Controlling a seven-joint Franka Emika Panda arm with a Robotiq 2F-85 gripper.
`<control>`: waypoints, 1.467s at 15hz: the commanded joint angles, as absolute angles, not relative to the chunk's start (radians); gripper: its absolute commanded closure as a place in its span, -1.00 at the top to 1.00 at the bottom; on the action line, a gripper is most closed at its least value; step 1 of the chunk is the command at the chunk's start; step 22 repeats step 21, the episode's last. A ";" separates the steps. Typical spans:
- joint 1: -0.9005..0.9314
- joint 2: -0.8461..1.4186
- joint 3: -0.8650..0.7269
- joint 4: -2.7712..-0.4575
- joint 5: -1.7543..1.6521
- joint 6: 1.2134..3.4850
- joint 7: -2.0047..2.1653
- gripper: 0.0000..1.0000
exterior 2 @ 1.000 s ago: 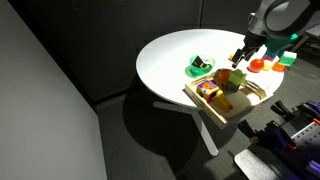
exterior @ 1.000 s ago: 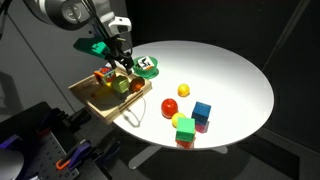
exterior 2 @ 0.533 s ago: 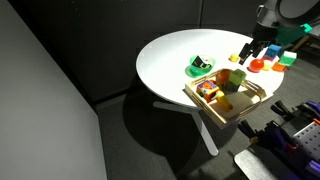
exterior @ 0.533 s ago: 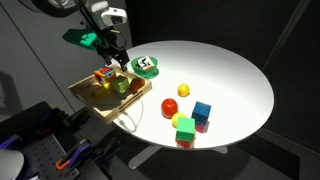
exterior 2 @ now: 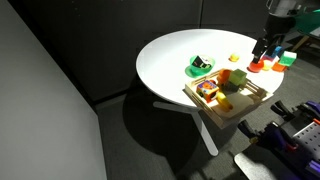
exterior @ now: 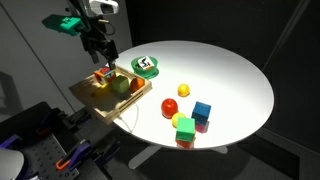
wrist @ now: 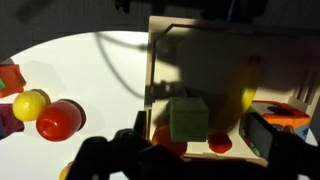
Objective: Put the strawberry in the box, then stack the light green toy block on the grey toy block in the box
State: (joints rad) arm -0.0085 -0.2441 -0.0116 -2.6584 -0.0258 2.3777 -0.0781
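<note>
The box [exterior: 92,97] stands at the table's edge and also shows in the other exterior view [exterior 2: 238,108] and the wrist view [wrist: 200,45]. In it, the light green block [wrist: 188,118] sits raised, with the small dark red strawberry [wrist: 220,144] beside it. The green block also shows in both exterior views [exterior: 120,86] [exterior 2: 238,77]. The grey block is hidden. My gripper [exterior: 101,47] [exterior 2: 264,52] [wrist: 185,160] hangs open and empty above the box.
The box also holds a red multicoloured block [exterior: 103,75], an orange piece [exterior: 137,86] and a yellow object [wrist: 250,98]. A green-and-white dish [exterior: 147,66] sits beside it. A red ball [exterior: 170,107], a blue cube [exterior: 202,111] and a bluer green cube [exterior: 184,127] lie on the round white table [exterior: 230,70].
The gripper has risen from just over the box and drawn back from it. It holds nothing. The toys in the box have not moved.
</note>
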 commanded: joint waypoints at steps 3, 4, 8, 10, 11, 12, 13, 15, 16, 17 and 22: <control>-0.012 -0.367 -0.008 -2.667 -0.042 2.197 -0.062 1.00; -0.011 -0.386 -0.008 -2.668 -0.041 2.175 -0.060 1.00; -0.012 -0.463 -0.004 -2.686 -0.040 2.164 -0.048 1.00; -0.014 -0.494 -0.001 -2.695 -0.043 2.182 -0.039 1.00; -0.014 -0.507 0.001 -2.698 -0.044 2.184 -0.035 1.00; -0.014 -0.513 0.003 -2.698 -0.044 2.187 -0.030 1.00; -0.014 -0.516 0.004 -2.696 -0.042 2.184 -0.027 1.00; -0.005 -0.485 -0.008 -2.676 -0.028 2.177 -0.057 1.00; -0.005 -0.489 -0.007 -2.676 -0.028 2.177 -0.056 1.00; -0.005 -0.490 -0.007 -2.676 -0.028 2.177 -0.056 1.00; -0.005 -0.490 -0.007 -2.676 -0.028 2.177 -0.055 1.00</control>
